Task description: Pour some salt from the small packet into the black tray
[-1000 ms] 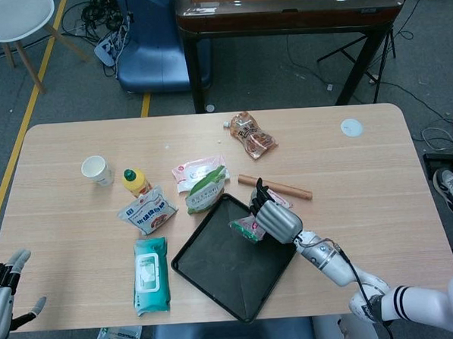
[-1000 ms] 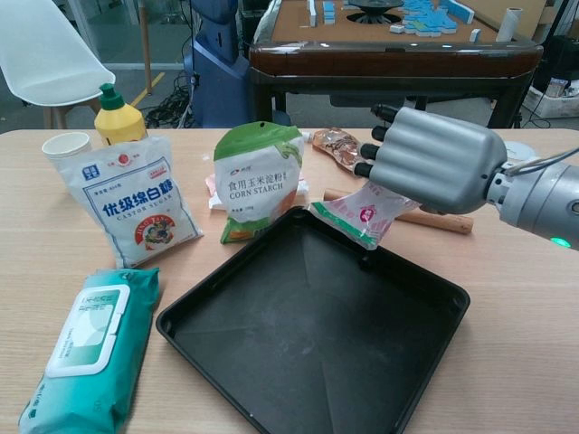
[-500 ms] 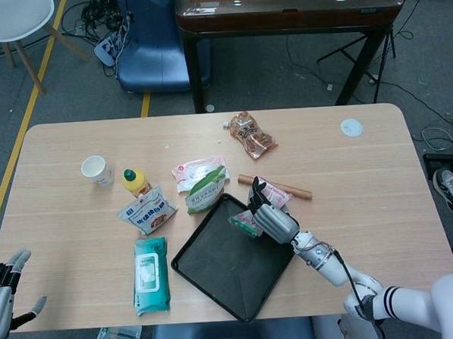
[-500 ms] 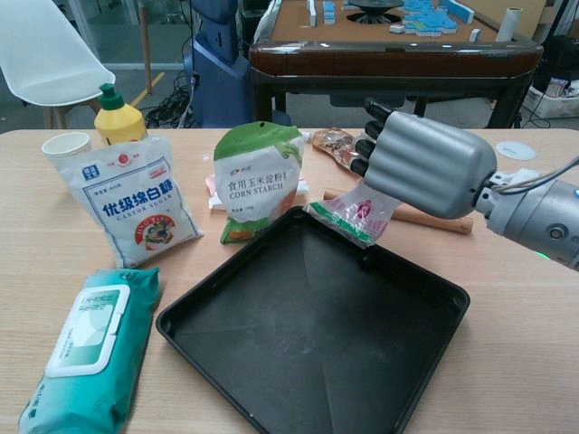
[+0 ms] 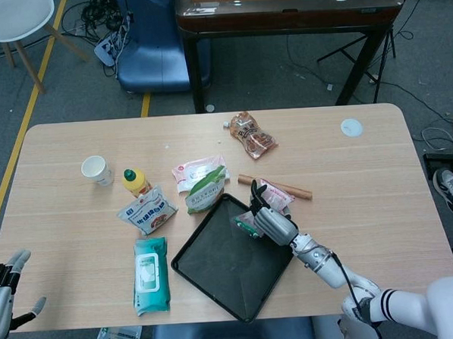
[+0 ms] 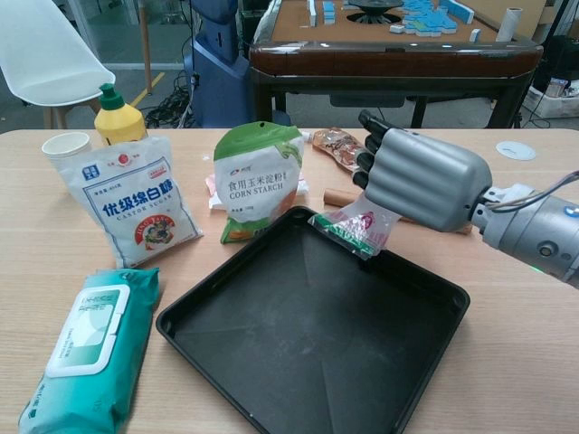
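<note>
One small packet (image 6: pixel 360 226) is held below the curled fingers (image 6: pixel 384 172) of the right hand (image 6: pixel 421 179), its long axis slanting down and away from them so that its lower end hangs just over the far rim of the black tray (image 6: pixel 271 362), close to the tray's far corner. The packet is pinched at its upper end, the fingers being pressed together around it, though whether the mouth is open cannot be told. Far off to the side, the left hand (image 5: pixel 3 291) is kept well apart, fingers spread and holding nothing.
</note>
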Controlling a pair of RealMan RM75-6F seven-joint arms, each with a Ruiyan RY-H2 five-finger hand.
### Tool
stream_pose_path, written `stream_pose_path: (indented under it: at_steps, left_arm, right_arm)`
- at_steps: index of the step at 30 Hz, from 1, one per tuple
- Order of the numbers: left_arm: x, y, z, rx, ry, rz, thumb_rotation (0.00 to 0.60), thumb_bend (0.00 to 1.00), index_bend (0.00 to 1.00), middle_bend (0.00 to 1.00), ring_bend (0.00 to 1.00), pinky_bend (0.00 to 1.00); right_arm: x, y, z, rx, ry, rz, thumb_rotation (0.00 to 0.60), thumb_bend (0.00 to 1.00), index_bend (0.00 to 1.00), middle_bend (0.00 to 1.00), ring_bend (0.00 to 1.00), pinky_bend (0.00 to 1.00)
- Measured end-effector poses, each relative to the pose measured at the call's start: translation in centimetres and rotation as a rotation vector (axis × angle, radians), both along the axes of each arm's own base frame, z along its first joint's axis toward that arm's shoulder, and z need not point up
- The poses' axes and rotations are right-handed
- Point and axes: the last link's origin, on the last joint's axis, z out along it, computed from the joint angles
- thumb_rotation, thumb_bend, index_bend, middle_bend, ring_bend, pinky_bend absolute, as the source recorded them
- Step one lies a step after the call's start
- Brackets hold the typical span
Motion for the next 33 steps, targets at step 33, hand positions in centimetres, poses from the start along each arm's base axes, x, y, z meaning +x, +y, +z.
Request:
stream_pose_path:
  at_steps: [33]
  left_arm:
    - [-0.1,-0.2,0.1,0.009,-0.005,0.002,0.6,0.2,0.1,0.11,0.16,0.09]
  right_arm:
    - [-1.8,0.5,-0.6,0.012,0.053,-0.097,0.6,0.44,0.55,0.44,0.32,0.14]
